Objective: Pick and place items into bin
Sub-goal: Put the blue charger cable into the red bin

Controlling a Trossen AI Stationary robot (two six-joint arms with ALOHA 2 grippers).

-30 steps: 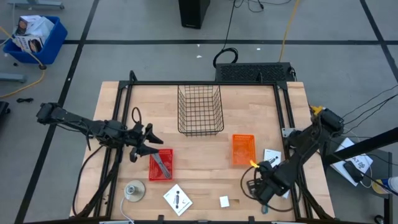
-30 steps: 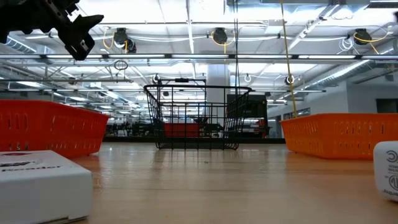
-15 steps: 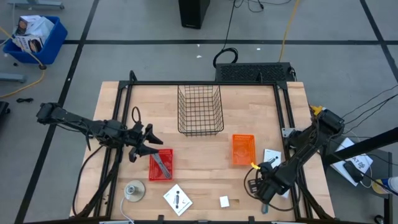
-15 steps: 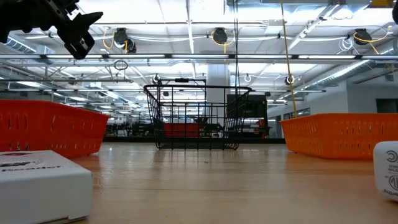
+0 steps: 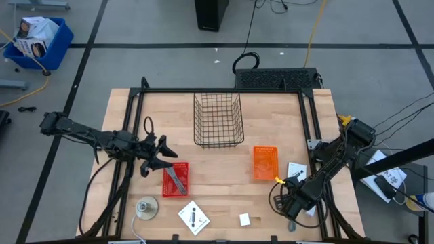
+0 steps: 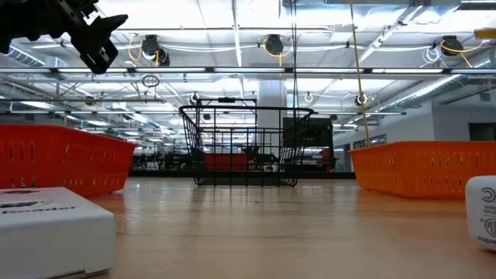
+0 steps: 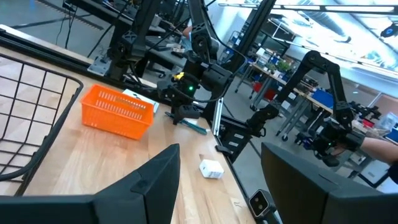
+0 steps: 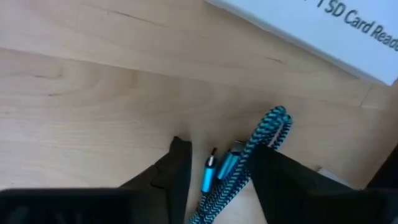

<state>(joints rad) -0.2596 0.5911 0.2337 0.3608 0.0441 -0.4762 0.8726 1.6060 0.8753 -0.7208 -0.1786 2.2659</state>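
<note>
My right gripper (image 8: 224, 177) is open at the table's right near corner (image 5: 289, 205), pointing down. Its two fingers stand on either side of the thin teal braided cable (image 8: 266, 129), which lies on the wood with its metal plugs between them. My left gripper (image 5: 160, 158) is open and hangs in the air at the red bin's (image 5: 175, 180) left far corner. A grey elongated tool (image 5: 178, 179) lies in that bin. A white cube (image 5: 245, 219) and a white card with black marks (image 5: 193, 217) rest on the table near its front edge.
A black wire basket (image 5: 218, 120) stands at the table's far middle, with an orange bin (image 5: 266, 163) to its right and nearer. A white card-reader box (image 8: 323, 31) lies just beyond the cable. A round grey disc (image 5: 146, 207) sits at the near left.
My right arm has come down a little over the teal cable. Nothing else has moved.
</note>
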